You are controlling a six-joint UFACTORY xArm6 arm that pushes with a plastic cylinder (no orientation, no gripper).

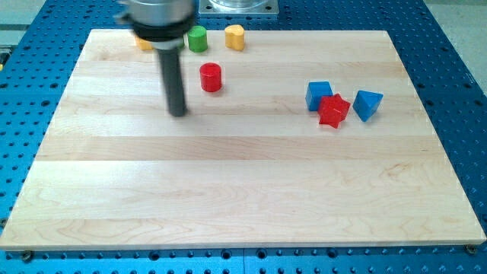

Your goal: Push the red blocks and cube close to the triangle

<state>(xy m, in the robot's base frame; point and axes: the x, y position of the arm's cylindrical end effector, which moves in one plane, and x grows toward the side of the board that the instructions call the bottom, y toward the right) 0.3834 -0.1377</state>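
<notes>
a single camera looks down at a steep angle from above the near edge of the pale wooden board (243,190), which fills most of the frame; the blue perforated metal table (456,91) borders it, and the arm's dark rod enters from the upper left.

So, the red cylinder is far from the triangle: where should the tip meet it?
My tip should meet the red cylinder on its left face, pushing toward the view's right, slightly downward, to the blue triangle. Its round side may slip off-centre.
</notes>
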